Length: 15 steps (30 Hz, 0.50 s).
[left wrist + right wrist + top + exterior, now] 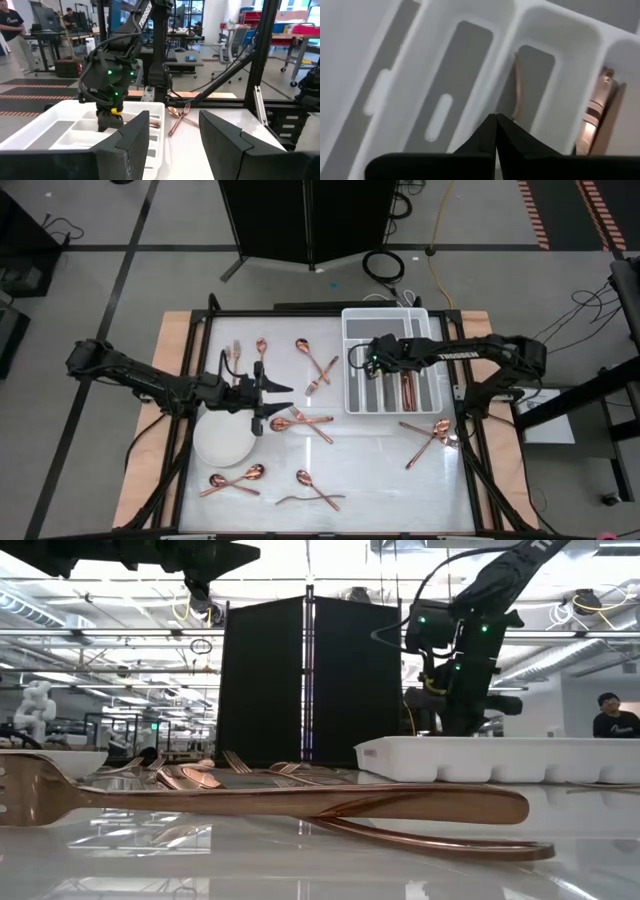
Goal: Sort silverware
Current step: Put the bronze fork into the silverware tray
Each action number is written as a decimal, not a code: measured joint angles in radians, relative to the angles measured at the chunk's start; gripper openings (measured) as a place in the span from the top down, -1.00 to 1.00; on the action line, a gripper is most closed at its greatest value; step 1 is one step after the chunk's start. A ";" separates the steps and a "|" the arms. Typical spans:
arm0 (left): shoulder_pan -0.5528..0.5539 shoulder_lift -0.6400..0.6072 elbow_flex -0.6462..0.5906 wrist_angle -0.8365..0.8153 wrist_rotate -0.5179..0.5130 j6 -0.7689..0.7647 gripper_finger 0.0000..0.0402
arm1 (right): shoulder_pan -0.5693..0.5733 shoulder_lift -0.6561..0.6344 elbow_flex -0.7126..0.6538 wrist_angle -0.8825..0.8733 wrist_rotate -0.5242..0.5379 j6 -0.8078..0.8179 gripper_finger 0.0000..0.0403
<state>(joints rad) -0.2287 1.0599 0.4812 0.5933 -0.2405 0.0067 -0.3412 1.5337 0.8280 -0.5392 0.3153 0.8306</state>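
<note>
Bright overhead light, table point(330, 480) glare; tray point(470, 60) pic maybe blurry.

Robotics lab: framed test table point(190, 480), taped floor, desks point(185, 59), monitors beyond.

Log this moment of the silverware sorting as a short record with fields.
left hand: open, holding nothing, beside the round white plate
right hand: shut, over the white compartmented plastic tray
tray contents: copper-coloured metal cutlery in one right-side slot; another piece in a neighbouring slot
loose silverware: copper spoons and forks scattered across the white table
</note>
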 joint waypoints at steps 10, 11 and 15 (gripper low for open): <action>0.000 0.000 0.000 0.001 0.000 0.000 0.15 | -0.025 -0.002 0.002 -0.137 0.072 0.010 1.00; 0.000 0.000 0.000 0.001 0.000 0.000 0.15 | -0.023 -0.004 0.002 -0.139 0.073 0.001 1.00; 0.000 0.000 0.000 0.010 0.000 0.000 0.15 | 0.009 -0.008 0.001 -0.079 0.077 -0.005 1.00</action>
<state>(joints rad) -0.2287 1.0599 0.4812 0.6031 -0.2405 0.0067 -0.3322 1.5261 0.8288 -0.6184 0.3921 0.8257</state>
